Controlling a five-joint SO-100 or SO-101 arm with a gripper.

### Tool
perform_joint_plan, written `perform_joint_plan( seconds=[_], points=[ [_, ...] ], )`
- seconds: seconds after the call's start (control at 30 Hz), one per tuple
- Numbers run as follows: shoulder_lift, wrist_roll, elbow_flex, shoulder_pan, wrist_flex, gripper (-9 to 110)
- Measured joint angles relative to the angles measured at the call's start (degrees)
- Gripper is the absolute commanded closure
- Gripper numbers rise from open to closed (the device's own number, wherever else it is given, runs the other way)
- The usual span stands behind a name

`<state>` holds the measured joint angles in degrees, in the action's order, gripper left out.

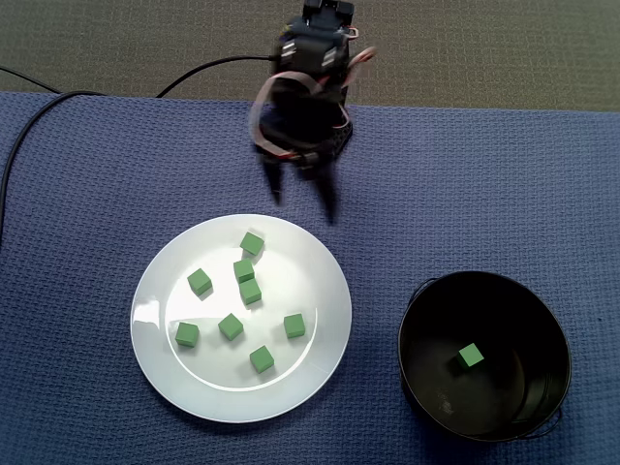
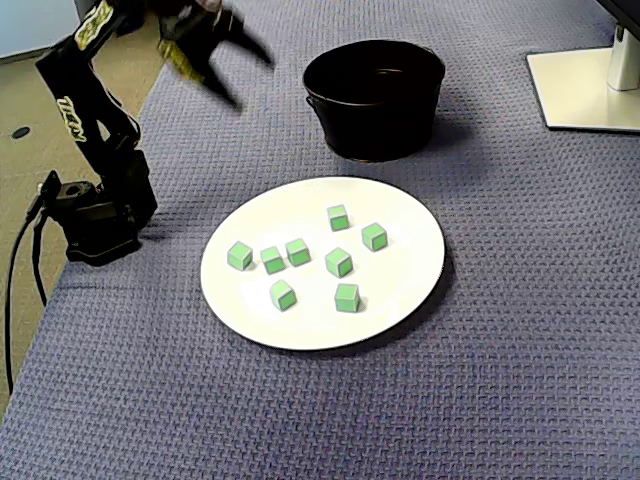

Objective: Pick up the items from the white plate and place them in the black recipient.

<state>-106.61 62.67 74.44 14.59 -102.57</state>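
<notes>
Fixed views both show a round white plate (image 1: 147,291) (image 2: 405,290) on a blue woven cloth (image 1: 484,174) (image 2: 500,360), with eight small green cubes (image 1: 231,326) (image 2: 339,262) scattered on it, none touching the rim. In a fixed view looking straight down, one cube (image 1: 252,243) lies toward 12 o'clock, two sit close together just below it, and the rest spread from 9 to 5 o'clock. A black round metal pot (image 1: 422,325) (image 2: 375,125) stands at about 4 o'clock from the plate, apart from it, with a single green cube (image 1: 471,356) near the middle of its floor. The black two-finger gripper (image 1: 302,194) (image 2: 240,72), blurred, hangs at 12 o'clock just beyond the plate's rim, jaws spread apart and holding nothing.
</notes>
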Motion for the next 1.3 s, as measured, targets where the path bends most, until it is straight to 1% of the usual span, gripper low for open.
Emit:
perform_joint_plan(
  seconds=[0.1, 0.2, 0.33, 0.47, 0.57, 0.83, 1.3],
  points=[
    [-0.8, 5.6, 12.0, 5.8, 0.4, 70],
    [-0.8, 9.1, 21.3, 9.9, 2.5, 70],
    [0.6, 11.9, 28.0, 12.0, 6.6, 69],
    [3.3, 13.3, 33.0, 14.0, 13.8, 69],
    [6.0, 13.3, 34.8, 13.4, 19.1, 69],
    [12.6, 13.7, 36.2, 13.3, 26.9, 69],
    [15.8, 15.7, 38.8, 13.3, 34.2, 69]
  ],
)
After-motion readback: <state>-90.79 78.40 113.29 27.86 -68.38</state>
